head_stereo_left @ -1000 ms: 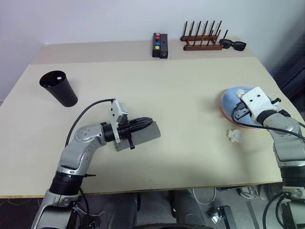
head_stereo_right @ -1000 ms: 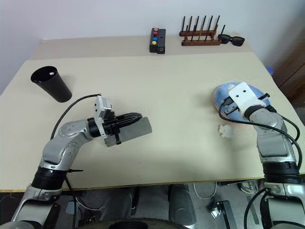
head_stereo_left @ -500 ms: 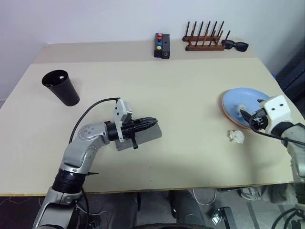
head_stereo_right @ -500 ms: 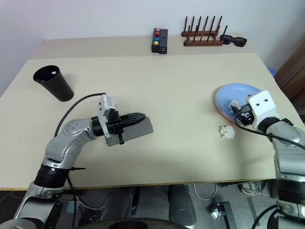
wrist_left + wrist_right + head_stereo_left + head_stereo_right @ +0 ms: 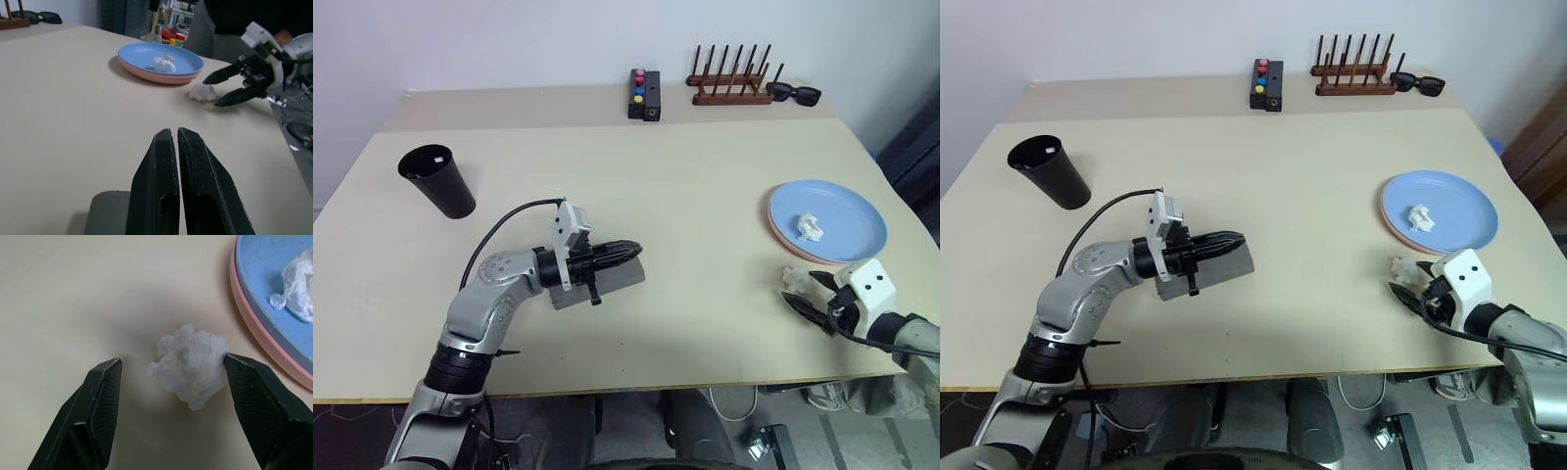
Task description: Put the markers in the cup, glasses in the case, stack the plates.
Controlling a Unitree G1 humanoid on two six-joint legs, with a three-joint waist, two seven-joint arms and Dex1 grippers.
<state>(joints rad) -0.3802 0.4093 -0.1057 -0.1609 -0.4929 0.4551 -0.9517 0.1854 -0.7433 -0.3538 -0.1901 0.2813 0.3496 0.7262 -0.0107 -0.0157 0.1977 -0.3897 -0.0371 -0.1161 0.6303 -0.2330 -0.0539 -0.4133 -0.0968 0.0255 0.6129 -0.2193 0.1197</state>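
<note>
Right pincer (image 5: 168,396) hovers low over the pale beige surface (image 5: 685,196), its two black fingers spread wide and released, flanking a small crumpled wad of white tissue (image 5: 193,363) that lies between the tips, one fingertip seemingly at its edge. Just beyond it sit the round plastic plates (image 5: 1449,196), the light blue one already stacked on the pink one, whose rim shows beneath; a second white tissue wad (image 5: 1419,216) rests on top of the blue plate.

Left pincer (image 5: 625,252), clenched tight with nothing between its fingers, lies level over the grey oblong matte glasses case (image 5: 607,284), which sits shut directly under it. Well beyond that pincer, towards the far left corner, stands the tall black tapered plastic cup (image 5: 438,181); whether markers are inside cannot be told.

Judged from this layout, the stacking looks done and the right arm appears to be tidying stray tissue. A next move would call for closing gently on the soft wad, centred between the tips, then lifting clear of the plate rim.
</note>
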